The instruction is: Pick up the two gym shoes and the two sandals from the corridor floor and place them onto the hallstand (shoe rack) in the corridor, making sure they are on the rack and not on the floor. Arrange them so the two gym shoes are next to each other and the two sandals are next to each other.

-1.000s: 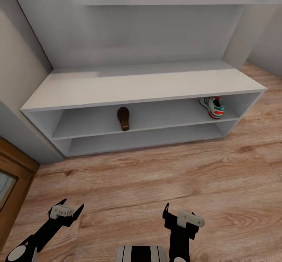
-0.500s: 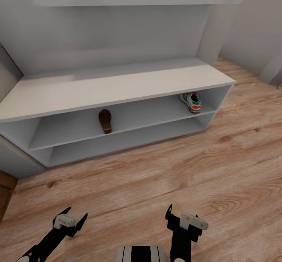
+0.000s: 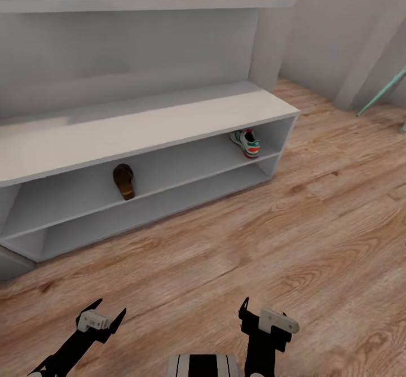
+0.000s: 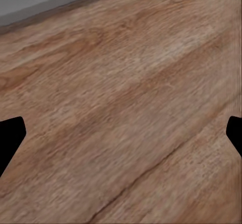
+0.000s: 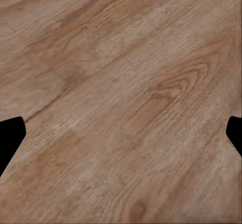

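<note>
The pale grey hallstand point(image 3: 141, 123) runs along the wall at the left of the head view. On its upper open shelf lies one dark brown sandal point(image 3: 124, 180), and further right, near the end, one cream gym shoe point(image 3: 246, 142) with green stripes and an orange heel. They lie well apart. My left gripper point(image 3: 105, 316) and right gripper point(image 3: 248, 309) hang low over the corridor floor point(image 3: 270, 241), both open and empty. In the left wrist view the dark fingertips point(image 4: 11, 136) stand wide apart over bare planks; in the right wrist view the fingertips point(image 5: 10, 133) do the same.
A long wall shelf point(image 3: 141, 4) hangs above the hallstand. Pale walls point(image 3: 338, 33) close the corridor at the back right. A thin teal bar point(image 3: 382, 90) leans at the right edge. Wood flooring stretches open to the right of the rack.
The whole view has swung to the right: the hallstand has slid left in the picture and more floor and a teal bar show at the right. Both grippers keep their pose.
</note>
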